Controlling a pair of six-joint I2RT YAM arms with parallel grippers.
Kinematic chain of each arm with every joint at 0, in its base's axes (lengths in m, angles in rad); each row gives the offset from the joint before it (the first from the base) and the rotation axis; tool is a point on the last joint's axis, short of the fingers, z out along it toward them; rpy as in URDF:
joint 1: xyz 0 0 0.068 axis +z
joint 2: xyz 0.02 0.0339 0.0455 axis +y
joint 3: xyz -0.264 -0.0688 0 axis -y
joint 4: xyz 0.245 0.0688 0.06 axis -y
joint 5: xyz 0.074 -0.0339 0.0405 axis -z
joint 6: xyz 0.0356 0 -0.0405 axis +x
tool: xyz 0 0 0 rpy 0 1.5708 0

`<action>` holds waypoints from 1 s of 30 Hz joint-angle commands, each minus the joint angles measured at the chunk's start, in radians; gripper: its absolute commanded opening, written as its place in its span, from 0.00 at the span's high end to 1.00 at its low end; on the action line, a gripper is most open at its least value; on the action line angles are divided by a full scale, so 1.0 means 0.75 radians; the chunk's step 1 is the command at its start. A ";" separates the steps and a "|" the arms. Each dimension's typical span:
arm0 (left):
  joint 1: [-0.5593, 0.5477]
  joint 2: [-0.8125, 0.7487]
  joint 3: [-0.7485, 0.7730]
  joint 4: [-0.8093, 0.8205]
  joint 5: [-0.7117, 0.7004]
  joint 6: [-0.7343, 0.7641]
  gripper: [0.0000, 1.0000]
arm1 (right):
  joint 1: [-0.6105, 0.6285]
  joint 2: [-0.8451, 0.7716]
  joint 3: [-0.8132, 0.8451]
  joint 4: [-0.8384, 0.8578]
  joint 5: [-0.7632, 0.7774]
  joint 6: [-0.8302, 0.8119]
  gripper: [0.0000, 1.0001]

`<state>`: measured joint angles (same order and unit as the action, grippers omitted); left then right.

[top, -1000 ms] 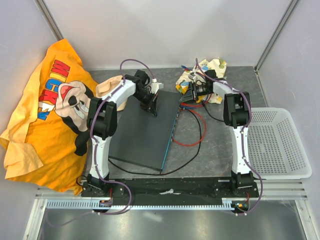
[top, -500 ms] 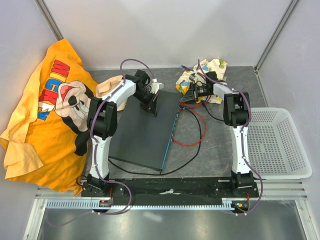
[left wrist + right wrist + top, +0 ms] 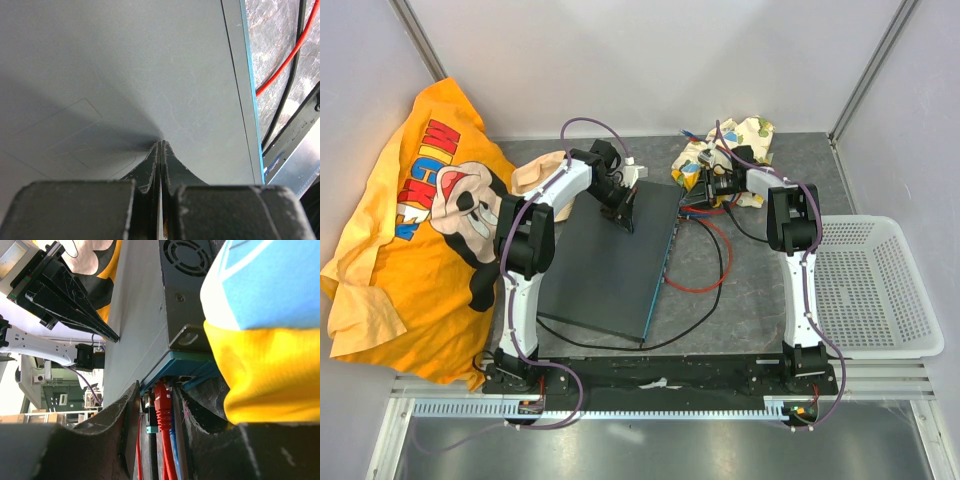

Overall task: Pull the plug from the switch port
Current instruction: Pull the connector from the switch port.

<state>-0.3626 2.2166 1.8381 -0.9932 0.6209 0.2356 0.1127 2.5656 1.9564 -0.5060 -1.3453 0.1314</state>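
The switch (image 3: 605, 265), a flat dark grey box with a teal long edge (image 3: 664, 265), lies in the middle of the table. My left gripper (image 3: 626, 220) is shut and empty, its tips pressed on the switch's top near the far end, as the left wrist view (image 3: 160, 144) shows. My right gripper (image 3: 701, 190) is at the far end of the teal edge. In the right wrist view it (image 3: 158, 390) is closed round a red plug (image 3: 162, 402) that sits in a port of the switch (image 3: 135, 315). A black plug and a blue cable lie between the fingers too.
A red cable (image 3: 722, 255) and a black cable (image 3: 610, 345) loop on the table right of and in front of the switch. A patterned cloth (image 3: 745, 140) lies behind my right gripper. An orange Mickey shirt (image 3: 410, 210) is at the left. A white mesh basket (image 3: 875, 285) is at the right.
My right gripper has hardly moved, still at the switch's teal edge. The left arm and the switch have not moved.
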 commanded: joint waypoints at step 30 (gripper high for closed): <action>-0.044 0.068 -0.011 0.015 -0.122 0.075 0.98 | -0.048 0.050 -0.056 0.024 0.211 0.044 0.87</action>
<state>-0.3691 2.2166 1.8412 -0.9955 0.6064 0.2367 0.0952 2.5652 1.9224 -0.4927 -1.3296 0.1623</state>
